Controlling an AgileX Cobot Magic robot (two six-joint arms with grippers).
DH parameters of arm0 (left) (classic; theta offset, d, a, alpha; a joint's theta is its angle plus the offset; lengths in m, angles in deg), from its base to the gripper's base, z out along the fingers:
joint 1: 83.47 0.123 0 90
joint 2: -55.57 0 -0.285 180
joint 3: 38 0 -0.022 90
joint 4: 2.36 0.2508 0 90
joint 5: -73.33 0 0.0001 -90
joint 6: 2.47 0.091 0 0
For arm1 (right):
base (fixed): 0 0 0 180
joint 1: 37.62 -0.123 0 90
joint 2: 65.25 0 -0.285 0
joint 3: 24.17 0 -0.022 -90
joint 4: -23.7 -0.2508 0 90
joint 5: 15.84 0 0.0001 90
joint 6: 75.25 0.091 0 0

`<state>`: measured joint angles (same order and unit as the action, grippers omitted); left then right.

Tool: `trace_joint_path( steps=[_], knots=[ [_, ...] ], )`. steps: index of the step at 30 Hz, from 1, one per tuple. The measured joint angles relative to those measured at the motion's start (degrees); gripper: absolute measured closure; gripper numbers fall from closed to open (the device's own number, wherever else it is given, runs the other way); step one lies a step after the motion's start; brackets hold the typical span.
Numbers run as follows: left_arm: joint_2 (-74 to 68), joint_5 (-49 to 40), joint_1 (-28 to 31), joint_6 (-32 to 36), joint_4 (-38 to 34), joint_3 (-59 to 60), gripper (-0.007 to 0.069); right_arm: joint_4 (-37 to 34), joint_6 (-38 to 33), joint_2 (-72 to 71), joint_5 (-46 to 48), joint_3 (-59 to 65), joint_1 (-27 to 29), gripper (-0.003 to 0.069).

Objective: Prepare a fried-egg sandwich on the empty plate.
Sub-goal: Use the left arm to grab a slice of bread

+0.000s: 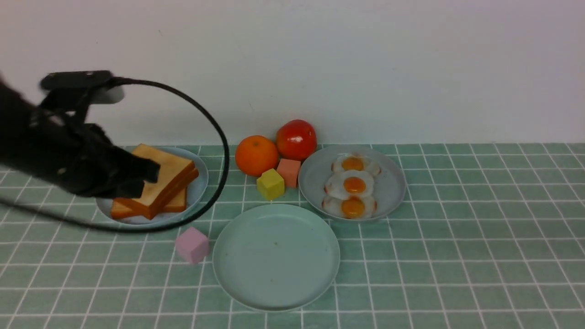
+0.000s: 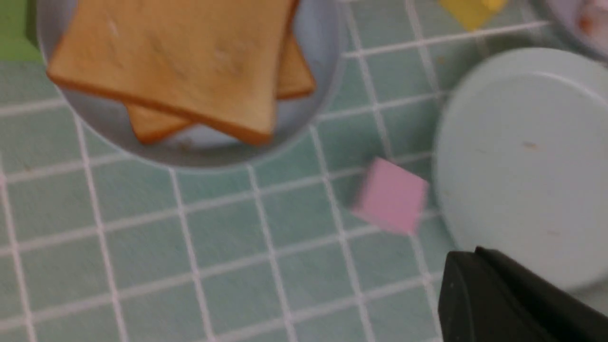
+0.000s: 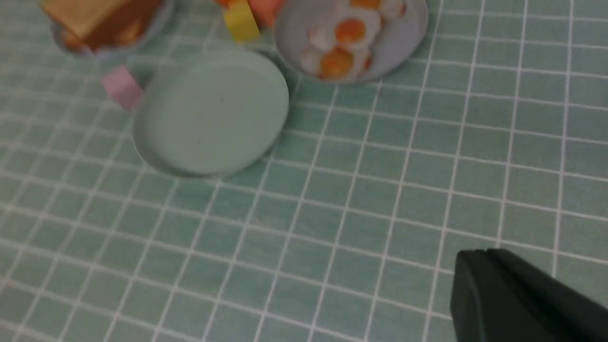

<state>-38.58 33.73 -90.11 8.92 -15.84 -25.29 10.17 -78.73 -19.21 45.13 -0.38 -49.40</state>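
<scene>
Stood watching this one. The pale mint-green plate (image 1: 276, 256) sat front and centre on the green tiled table (image 1: 480, 251), round with a shallow rim, the biggest of the three plates, and with no food on it, just a tiny dark speck or two on the surface. No sandwich had been built at that point.

The toast (image 1: 160, 183) was stacked on a light-blue plate (image 1: 199, 183) off to the left and further back: square golden slices with brown crusts, the top one skewed across the one under it. Three fried eggs (image 1: 354, 185), white with orange yolks, lay in a row on a grey-blue plate (image 1: 393, 183) just behind and to the right of the mint one.

The left gripper (image 1: 141, 178) hung at the near-left edge of the toast stack. Its fingers looked slightly parted and had nothing between them; the wrist camera showed the toast lying free on its plate. Of the right gripper (image 3: 479, 275) I only saw one dark finger above bare tiles, so I couldn't tell how far apart its fingers were.

Other bits: a pink cube (image 1: 192, 245) just beside the mint plate's left rim, a yellow cube (image 1: 270, 184) and a salmon cube (image 1: 289, 171) touching each other behind it, then an orange (image 1: 256, 155) and a tomato (image 1: 296, 139) by the wall.
</scene>
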Motion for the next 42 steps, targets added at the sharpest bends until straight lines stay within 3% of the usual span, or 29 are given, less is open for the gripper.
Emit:
trace_joint_path(
  steps=[6,11,12,14,16,21,25,27,36,42],
  knots=[
    [-12.63,2.33,0.00,-2.80,9.37,-8.29,0.0597,0.47,-1.56,7.24,1.87,-6.15,-6.55,0.0661],
    [-18.49,3.82,0.00,-2.99,12.11,-11.47,0.0400,0.54,-2.41,7.50,1.46,-6.42,-8.72,0.0659],
    [-18.61,3.82,0.00,-2.99,12.05,-11.47,0.0390,0.63,-2.41,7.50,1.46,-6.42,-8.77,0.0659],
    [-19.99,6.04,0.00,-2.53,11.65,-11.59,0.0274,0.76,-2.46,7.50,1.07,-6.42,-8.83,0.0659],
    [-20.88,7.81,0.00,-1.46,11.60,-11.65,0.0211,0.71,-2.46,7.50,0.80,-6.42,-8.83,0.0659],
    [-23.64,10.87,0.00,2.46,11.60,-11.69,0.0157,-0.67,-2.52,7.50,0.68,-6.42,-8.83,0.0658],
    [-25.46,11.18,0.00,3.92,11.49,-12.07,0.0179,-1.24,-2.52,7.50,0.74,-6.42,-8.83,0.0659],
    [-25.62,10.91,0.00,4.12,11.69,-12.31,0.0225,-1.74,-2.52,7.50,0.92,-6.42,-8.83,0.0658],
    [-24.44,8.91,-0.21,4.80,12.48,-12.53,0.0614,-1.89,-2.52,7.50,1.52,-6.42,-8.83,0.0657],
    [-16.57,5.61,-0.71,4.86,12.32,-11.95,0.0617,-1.94,-2.52,7.50,1.52,-6.42,-8.83,0.0657]
  ],
)
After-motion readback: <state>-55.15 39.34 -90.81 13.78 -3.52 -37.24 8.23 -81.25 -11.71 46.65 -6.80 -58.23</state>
